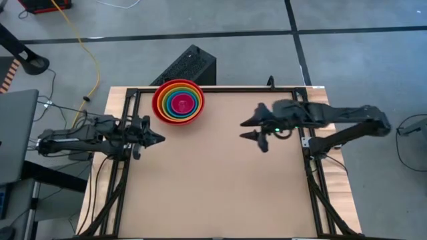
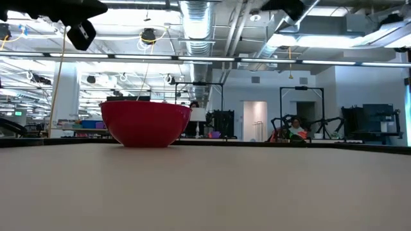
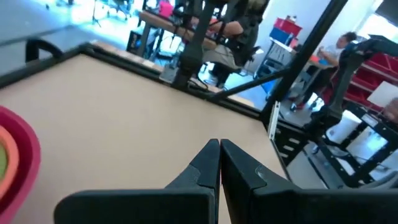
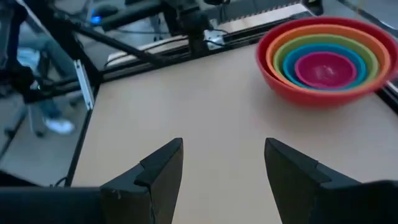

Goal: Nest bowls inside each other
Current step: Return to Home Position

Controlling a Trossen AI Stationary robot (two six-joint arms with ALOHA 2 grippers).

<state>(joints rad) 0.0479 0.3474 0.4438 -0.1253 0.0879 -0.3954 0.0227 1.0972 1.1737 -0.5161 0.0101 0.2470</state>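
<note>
The bowls [image 1: 178, 101] stand nested as one stack near the table's far edge, left of centre: red outermost, then orange, lime green, blue, and the small pink bowl [image 4: 325, 67] innermost. The red bowl [image 2: 145, 122] rests on its base on the table. My left gripper [image 1: 159, 139] is shut and empty at the table's left edge, near side of the stack. My right gripper [image 1: 245, 129] hovers open and empty over the table's right half, its fingers pointing toward the left; the stack lies well beyond its fingertips [image 4: 168, 155].
Black frame rails [image 1: 220, 89] run along the table's far edge and both sides. A black box [image 1: 187, 67] sits on the floor just beyond the far edge. Bare tabletop [image 1: 213, 187] spreads across the middle and near half. A person [image 2: 295, 130] sits in the room behind.
</note>
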